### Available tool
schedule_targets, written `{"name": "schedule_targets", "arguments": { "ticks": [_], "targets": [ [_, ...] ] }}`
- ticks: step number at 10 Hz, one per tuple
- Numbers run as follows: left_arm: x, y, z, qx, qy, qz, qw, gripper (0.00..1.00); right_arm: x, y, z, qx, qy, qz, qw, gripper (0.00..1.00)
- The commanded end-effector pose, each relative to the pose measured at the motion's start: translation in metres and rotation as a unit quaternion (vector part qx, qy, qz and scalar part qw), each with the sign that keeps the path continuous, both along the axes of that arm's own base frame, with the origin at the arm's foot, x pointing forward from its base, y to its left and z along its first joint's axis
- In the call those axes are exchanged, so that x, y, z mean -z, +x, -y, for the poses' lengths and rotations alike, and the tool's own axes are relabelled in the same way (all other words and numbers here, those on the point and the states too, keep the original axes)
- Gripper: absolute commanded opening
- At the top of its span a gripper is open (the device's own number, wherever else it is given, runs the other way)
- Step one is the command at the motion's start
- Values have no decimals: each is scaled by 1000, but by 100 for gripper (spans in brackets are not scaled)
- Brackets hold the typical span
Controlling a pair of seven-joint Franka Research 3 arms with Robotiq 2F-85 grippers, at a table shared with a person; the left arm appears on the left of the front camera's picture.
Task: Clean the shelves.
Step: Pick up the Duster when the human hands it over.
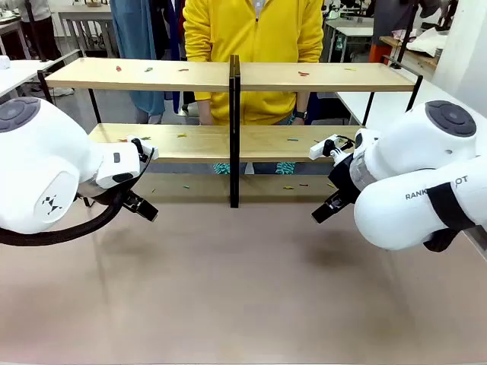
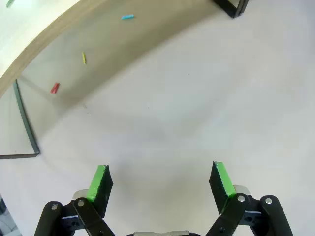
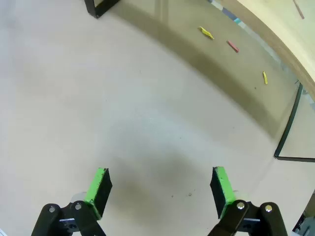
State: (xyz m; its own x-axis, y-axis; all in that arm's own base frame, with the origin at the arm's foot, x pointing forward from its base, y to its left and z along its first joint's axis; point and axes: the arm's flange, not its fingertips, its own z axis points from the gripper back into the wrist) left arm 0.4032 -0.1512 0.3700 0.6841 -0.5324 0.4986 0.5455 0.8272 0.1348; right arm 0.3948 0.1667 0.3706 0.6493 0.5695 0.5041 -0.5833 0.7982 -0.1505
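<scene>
Left arm (image 1: 42, 163): glossy white rounded shell; flat grey round cap (image 1: 17, 112) on the joint; small black diamond-pattern mark (image 1: 50, 204) on the side; thick black cable (image 1: 68, 228) looped beneath; white wrist block with a dark inset. Right arm (image 1: 426, 175): same white shell; second grey cap (image 1: 450, 118); partly hidden grey lettering (image 1: 437, 190) reading "RANK…OT"; black strap (image 1: 449, 207) round the link. Left gripper (image 2: 160, 177) and right gripper (image 3: 160, 179): black linkage fingers with silver pins (image 2: 51, 207) and bright green rectangular pads (image 2: 101, 179) on the inner tips.
</scene>
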Motion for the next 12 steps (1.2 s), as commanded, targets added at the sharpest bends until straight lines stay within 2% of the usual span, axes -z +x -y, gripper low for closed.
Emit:
{"name": "schedule_targets", "arguments": {
  "ticks": [1,12],
  "targets": [
    [0,0,0,0,0,0,1000,100,0,0,0,0,0,0,1000,100],
    [0,0,0,0,0,0,1000,100,0,0,0,0,0,0,1000,100]
  ]
}}
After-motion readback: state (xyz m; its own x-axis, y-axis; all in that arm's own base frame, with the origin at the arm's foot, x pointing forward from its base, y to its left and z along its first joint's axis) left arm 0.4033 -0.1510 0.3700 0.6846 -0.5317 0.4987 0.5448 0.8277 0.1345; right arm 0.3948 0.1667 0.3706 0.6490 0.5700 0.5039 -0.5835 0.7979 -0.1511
